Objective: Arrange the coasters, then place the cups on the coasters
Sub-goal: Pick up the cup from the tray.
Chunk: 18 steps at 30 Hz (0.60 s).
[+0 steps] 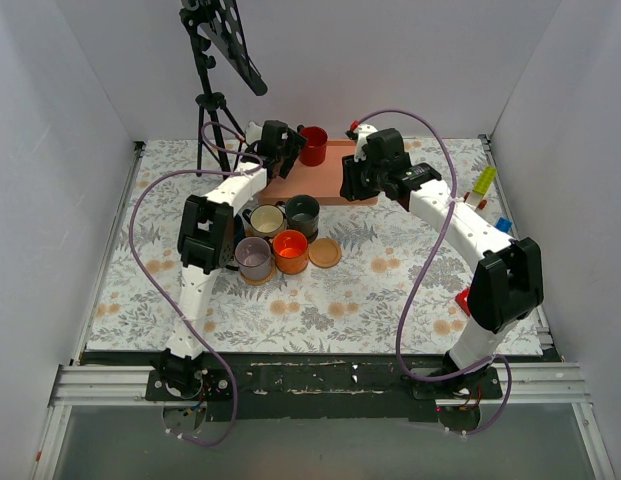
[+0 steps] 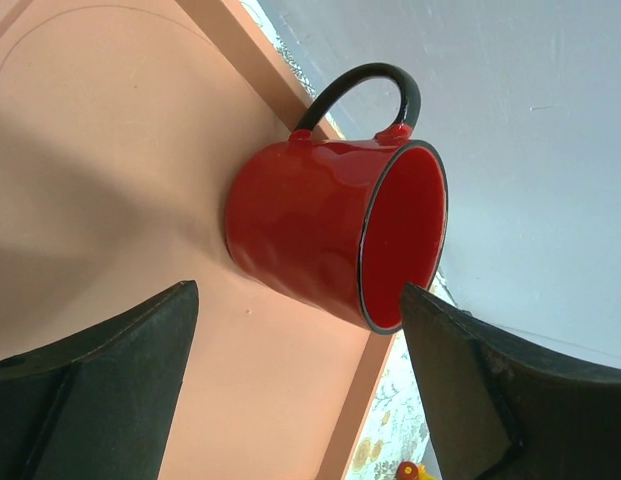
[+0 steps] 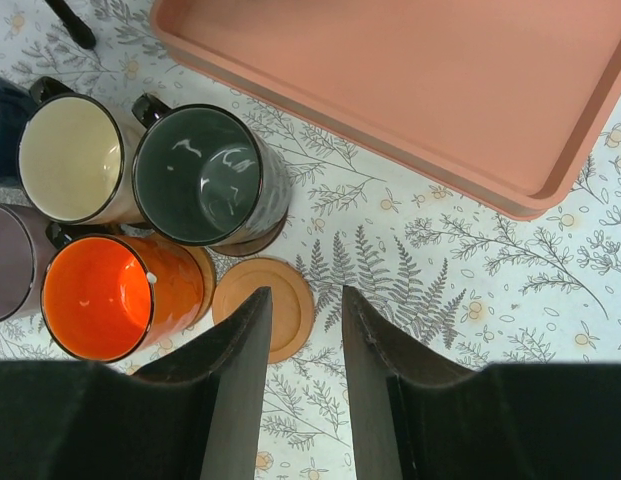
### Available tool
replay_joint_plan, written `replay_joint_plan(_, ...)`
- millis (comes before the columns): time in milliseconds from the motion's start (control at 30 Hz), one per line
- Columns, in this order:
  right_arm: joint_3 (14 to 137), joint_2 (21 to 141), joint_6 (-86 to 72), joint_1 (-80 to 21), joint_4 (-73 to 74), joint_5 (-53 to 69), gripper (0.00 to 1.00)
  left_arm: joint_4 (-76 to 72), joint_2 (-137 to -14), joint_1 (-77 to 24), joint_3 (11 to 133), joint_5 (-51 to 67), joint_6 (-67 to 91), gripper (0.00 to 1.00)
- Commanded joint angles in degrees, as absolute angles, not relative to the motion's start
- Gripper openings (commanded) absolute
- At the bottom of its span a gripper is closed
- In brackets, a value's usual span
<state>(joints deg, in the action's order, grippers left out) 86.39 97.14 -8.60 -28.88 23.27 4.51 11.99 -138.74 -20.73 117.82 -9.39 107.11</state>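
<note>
A red cup [image 1: 312, 145] stands at the back of the pink tray [image 1: 330, 175]. My left gripper [image 1: 285, 150] is level with it, open, its fingertips either side of the red cup's [image 2: 330, 230] near edge without gripping. Cream [image 1: 267, 220], dark green [image 1: 302, 213], grey-lilac [image 1: 254, 258] and orange [image 1: 290, 250] cups cluster on coasters; a navy cup [image 3: 2, 110] shows at the frame edge. One tan coaster [image 1: 325, 252] lies bare. My right gripper [image 1: 355, 180] hovers open and empty, looking down on that coaster [image 3: 292, 310].
A black tripod stand [image 1: 215, 60] rises at the back left. Small coloured objects [image 1: 485, 180] lie along the right edge, and a red one [image 1: 462, 298] sits near the right arm. White walls close in three sides.
</note>
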Motion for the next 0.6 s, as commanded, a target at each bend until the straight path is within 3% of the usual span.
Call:
replay_joint_plan(0, 88.94, 97.74, -7.21, -28.56, 24.17, 5.01, 0.41, 14.76, -140.19, -19.69, 120.85, -9.05, 108.46, 0.81)
replay_joint_plan(200, 88.86, 97.82, -7.03, -28.48, 23.99, 5.45, 0.41, 16.96, -142.03, -19.51, 122.34, -7.82, 106.97, 0.79)
replay_joint_plan(467, 88.68, 97.65, -6.86, -28.48, 23.82, 5.45, 0.40, 18.02, -140.54, -19.42, 120.77, -7.73, 104.85, 0.65)
replay_joint_plan(567, 88.51, 97.65, -6.77, -28.48, 23.47, 5.62, 0.40, 17.58, -139.05, -19.42, 118.75, -7.47, 105.47, 0.54)
